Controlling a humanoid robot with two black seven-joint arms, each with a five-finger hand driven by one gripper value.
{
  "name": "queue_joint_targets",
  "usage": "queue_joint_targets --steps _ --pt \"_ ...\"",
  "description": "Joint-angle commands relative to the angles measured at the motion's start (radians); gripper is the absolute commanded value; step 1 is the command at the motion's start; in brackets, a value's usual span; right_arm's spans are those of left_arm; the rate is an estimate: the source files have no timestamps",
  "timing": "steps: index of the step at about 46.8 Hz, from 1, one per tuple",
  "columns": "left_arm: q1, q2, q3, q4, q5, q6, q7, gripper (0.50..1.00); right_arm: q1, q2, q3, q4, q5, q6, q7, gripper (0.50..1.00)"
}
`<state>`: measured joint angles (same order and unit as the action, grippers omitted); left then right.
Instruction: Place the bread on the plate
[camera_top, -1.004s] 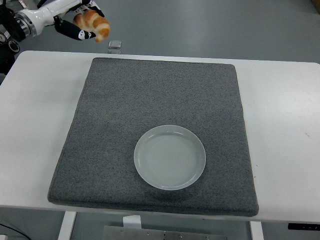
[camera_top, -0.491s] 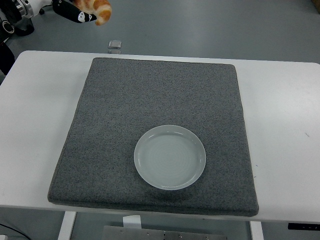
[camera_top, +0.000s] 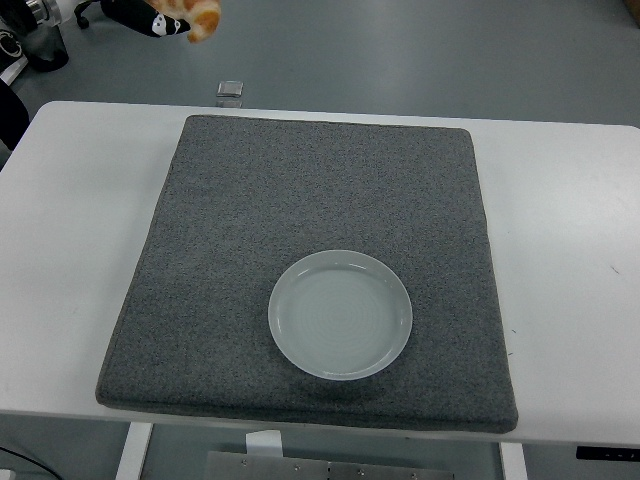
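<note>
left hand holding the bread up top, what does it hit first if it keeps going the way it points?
Probably nothing: the left hand with the bread points right along the frame's top edge, beyond the table; depth unclear.

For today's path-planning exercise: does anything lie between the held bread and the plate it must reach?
Nothing visible does. The left hand holds the bread at the top edge; between it and the empty plate lies only the bare grey mat.

I see bright, even overhead light on the tabletop (camera_top: 80, 250); shadows are faint, the plate (camera_top: 340, 314) shows mild sheen, focus sharp.
</note>
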<state>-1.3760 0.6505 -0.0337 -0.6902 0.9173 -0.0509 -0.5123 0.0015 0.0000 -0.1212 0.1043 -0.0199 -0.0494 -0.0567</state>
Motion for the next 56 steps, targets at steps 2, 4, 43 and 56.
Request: queue_joint_targets --steps 2,4,43,56 --pt "0.003 0.0 0.0 0.0 0.0 0.0 0.0 0.5 0.0 0.0 0.0 0.0 0.0 0.0 0.0 0.938" --pt "0.003 0.0 0.0 0.0 0.0 0.0 0.0 0.5 0.0 0.0 0.0 0.0 0.0 0.0 0.0 0.938" --pt "-0.074 -0.307 0.001 0.0 0.005 0.013 0.014 0.5 0.0 0.0 0.0 0.0 0.0 0.0 0.0 0.938" --pt "-0.095 -0.42 0.003 -0.032 0.014 0.019 0.014 0.5 0.0 0.0 0.0 0.0 0.0 -0.001 0.0 0.938"
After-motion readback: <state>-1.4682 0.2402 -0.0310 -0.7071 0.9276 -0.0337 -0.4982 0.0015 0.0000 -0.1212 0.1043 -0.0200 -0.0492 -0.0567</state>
